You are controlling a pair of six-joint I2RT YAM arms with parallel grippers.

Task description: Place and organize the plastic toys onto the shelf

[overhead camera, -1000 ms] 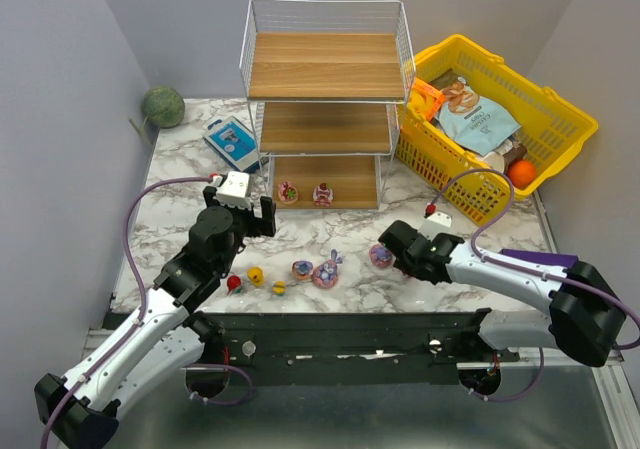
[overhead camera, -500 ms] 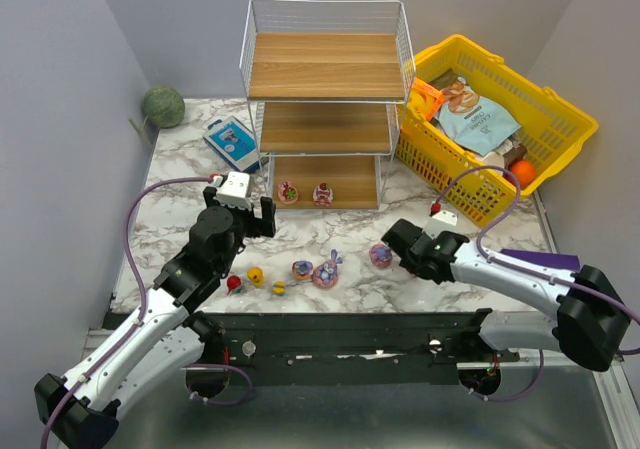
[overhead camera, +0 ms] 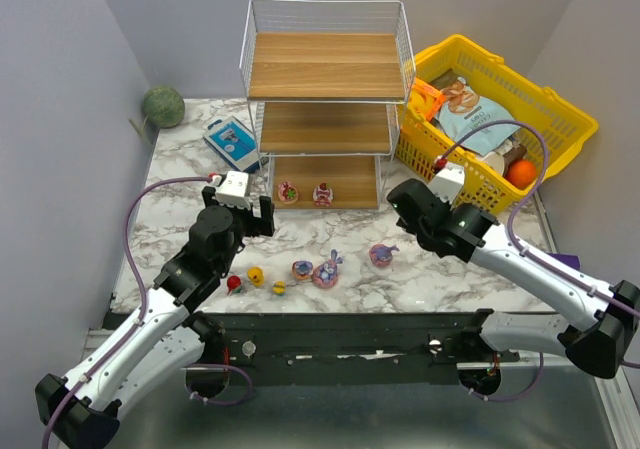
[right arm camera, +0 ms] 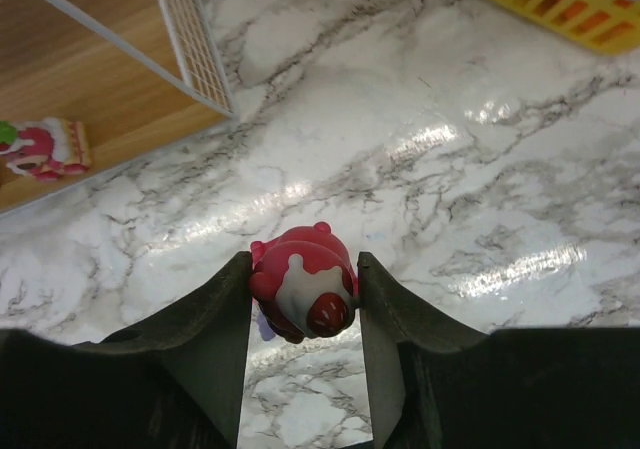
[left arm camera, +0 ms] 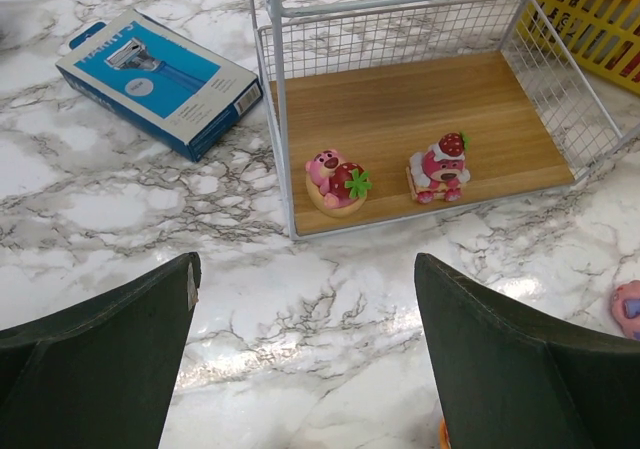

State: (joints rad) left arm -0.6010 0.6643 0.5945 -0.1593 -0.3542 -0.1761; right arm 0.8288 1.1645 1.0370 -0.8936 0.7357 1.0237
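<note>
From above, the right gripper (overhead camera: 403, 199) hides what it holds. Its own camera shows its two fingers squeezed on a pink-red toy (right arm camera: 300, 294), up over the table (overhead camera: 430, 279) near the front corner of the shelf (overhead camera: 325, 64). A little purple bit peeks out under that toy, and it is hard to tell what it is. In the left wrist view a pink thing is cut off at the right edge. The left gripper (left arm camera: 305, 369) is spread wide with nothing in it, in front of the shelf. The table is white marble with grey lines, and the walls around it are grey. A green ball (overhead camera: 162, 105) sits in the far left corner, and a blue-white box (left arm camera: 160, 79) lies just left of the shelf. Two pink-red toys (left arm camera: 337, 181) (left arm camera: 438, 169) stand side by side on the bottom board. The two upper boards are bare. Six more small toys (overhead camera: 302, 268) lie in a loose row on the table near the arms. The yellow basket (overhead camera: 570, 119) to the right of the shelf holds snack packets (overhead camera: 475, 114) and an orange ball (overhead camera: 521, 173).
</note>
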